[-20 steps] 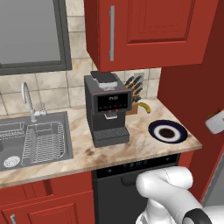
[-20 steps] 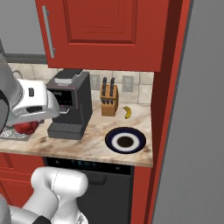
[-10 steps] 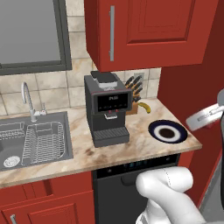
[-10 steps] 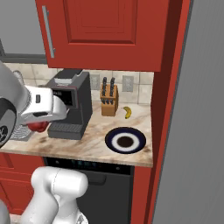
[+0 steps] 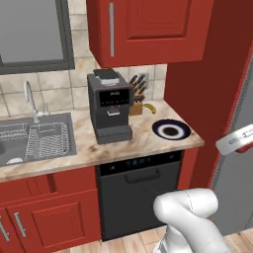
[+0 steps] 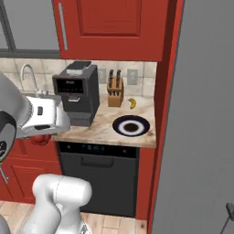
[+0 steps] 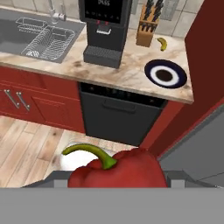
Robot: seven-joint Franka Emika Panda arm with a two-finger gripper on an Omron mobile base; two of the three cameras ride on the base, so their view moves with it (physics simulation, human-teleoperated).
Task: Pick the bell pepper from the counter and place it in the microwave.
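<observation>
While jaws grip bell pepper [image 7: 118,170], counter [image 7: 116,72] (plate [image 7: 165,74]) lies ahead

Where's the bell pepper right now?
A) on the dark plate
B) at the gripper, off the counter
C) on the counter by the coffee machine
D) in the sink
B: in the hand view the red bell pepper sits right at the gripper, out in front of the counter over the wood floor.

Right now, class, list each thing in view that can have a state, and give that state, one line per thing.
Pepper: held in the tool, off the counter.
Tool: shut on the pepper.
Plate: flat on the counter.
Banana: lying by the knife block.
Upper cabinet: door closed.
Dishwasher: closed.
</observation>
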